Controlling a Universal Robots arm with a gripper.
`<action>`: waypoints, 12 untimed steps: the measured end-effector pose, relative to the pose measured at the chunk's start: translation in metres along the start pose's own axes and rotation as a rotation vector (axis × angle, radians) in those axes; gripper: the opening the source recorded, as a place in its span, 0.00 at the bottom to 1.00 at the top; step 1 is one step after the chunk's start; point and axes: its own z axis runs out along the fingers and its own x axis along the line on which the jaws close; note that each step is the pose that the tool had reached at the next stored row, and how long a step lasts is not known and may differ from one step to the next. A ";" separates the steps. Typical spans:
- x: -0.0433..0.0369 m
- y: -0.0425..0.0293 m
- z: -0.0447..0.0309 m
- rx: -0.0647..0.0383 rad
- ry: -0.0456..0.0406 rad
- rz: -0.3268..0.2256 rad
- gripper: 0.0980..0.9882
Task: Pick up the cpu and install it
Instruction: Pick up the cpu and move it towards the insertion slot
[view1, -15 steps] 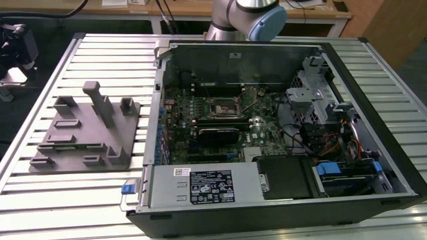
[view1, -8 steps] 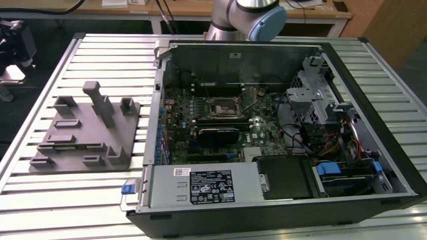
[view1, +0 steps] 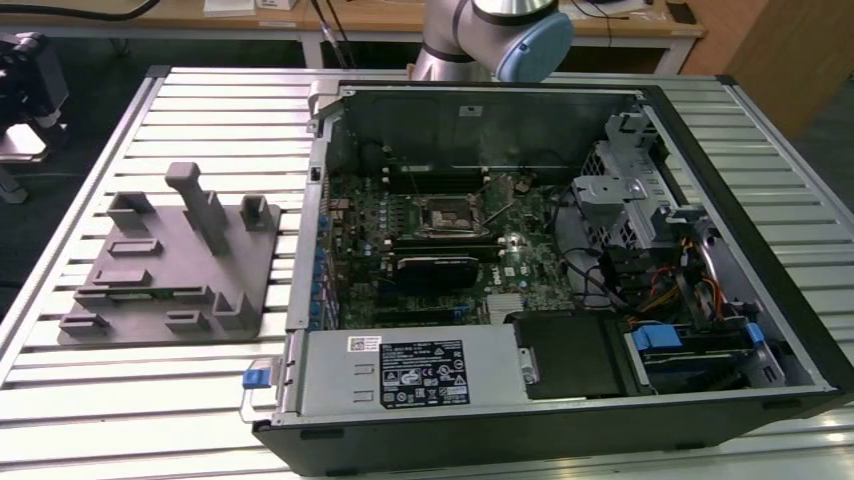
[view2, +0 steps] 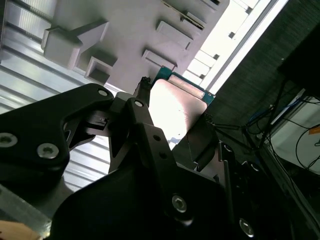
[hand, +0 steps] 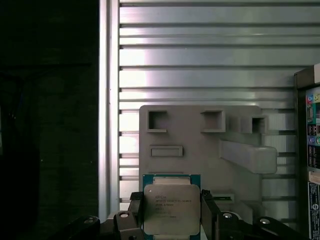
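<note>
- The gripper (hand: 172, 212) is clamped on two opposite edges of the cpu (hand: 171, 200), silvery top plate facing the first wrist view.
- Behind the cpu is the grey fixture (hand: 200, 145), which lies on the slatted desk (hand: 200, 50).
- The open computer case (view1: 534, 250) sits just beside the fixture.

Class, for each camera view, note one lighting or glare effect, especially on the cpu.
Second wrist view: glare bleaches the cpu. First wrist view: cpu evenly lit, darkness beside the slatted table. Exterior view: even light, soft sheen on the slats.
</note>
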 end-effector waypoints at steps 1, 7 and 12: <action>0.0000 0.0000 -0.0008 0.000 -0.0001 0.000 0.50; 0.0000 0.0001 -0.0015 0.000 -0.0001 0.000 0.50; -0.0016 0.0001 -0.0016 0.000 0.0000 0.000 0.50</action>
